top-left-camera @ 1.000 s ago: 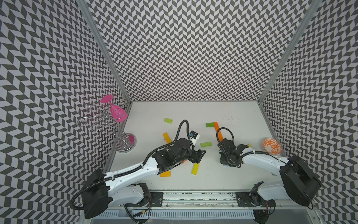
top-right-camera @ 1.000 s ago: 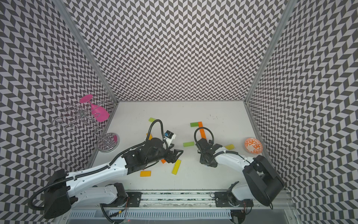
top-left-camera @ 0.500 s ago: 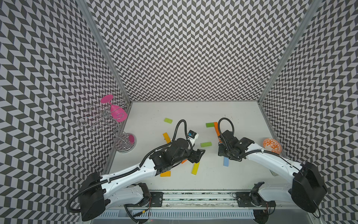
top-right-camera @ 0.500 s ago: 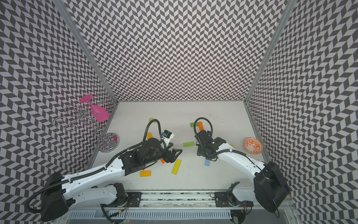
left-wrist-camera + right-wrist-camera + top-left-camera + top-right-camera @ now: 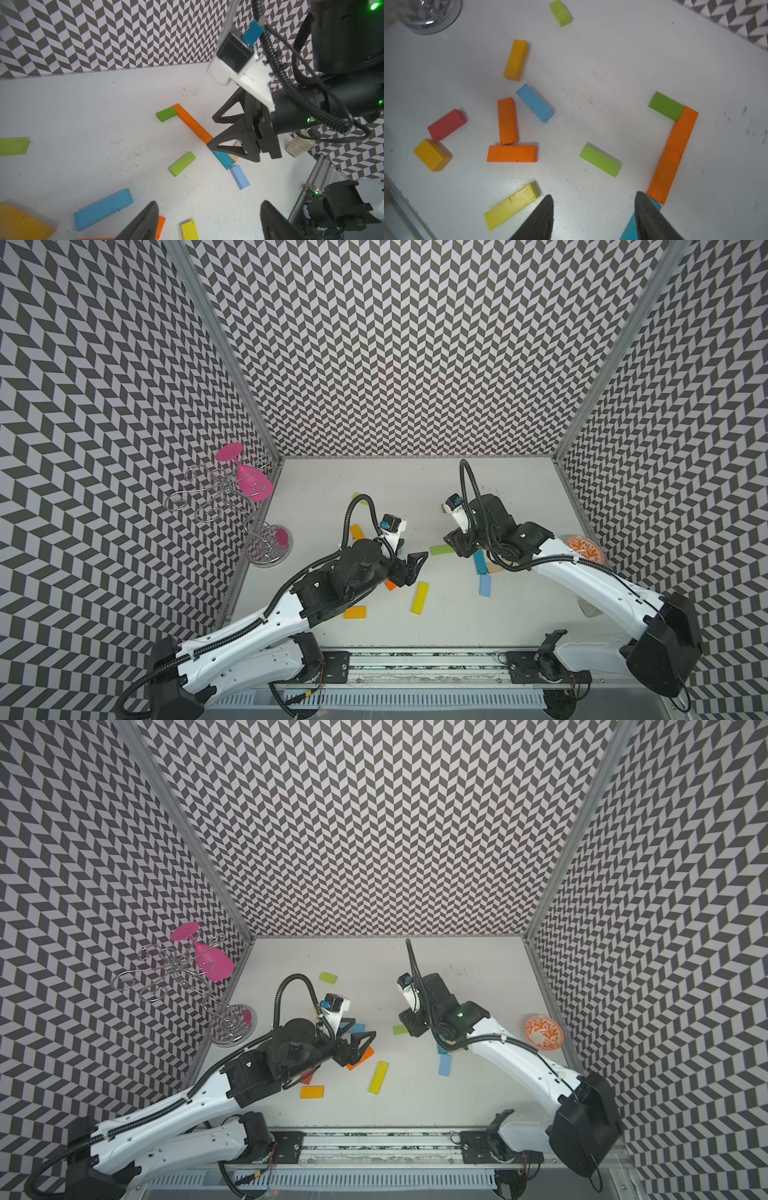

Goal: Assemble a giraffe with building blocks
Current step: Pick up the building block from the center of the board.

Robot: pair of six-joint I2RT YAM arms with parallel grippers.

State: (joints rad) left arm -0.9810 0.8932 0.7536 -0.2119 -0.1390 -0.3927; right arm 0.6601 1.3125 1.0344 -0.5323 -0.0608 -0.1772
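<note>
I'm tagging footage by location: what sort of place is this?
Probably a lab robot test cell: chevron-patterned walls enclose a white table, two robot arms sit on a front rail, and coloured blocks lie scattered.

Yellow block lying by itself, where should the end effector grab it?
Take the yellow block across its long sides at mid-length, from straight above. It lies flat, long and narrow, with bare table along both long sides.
</note>
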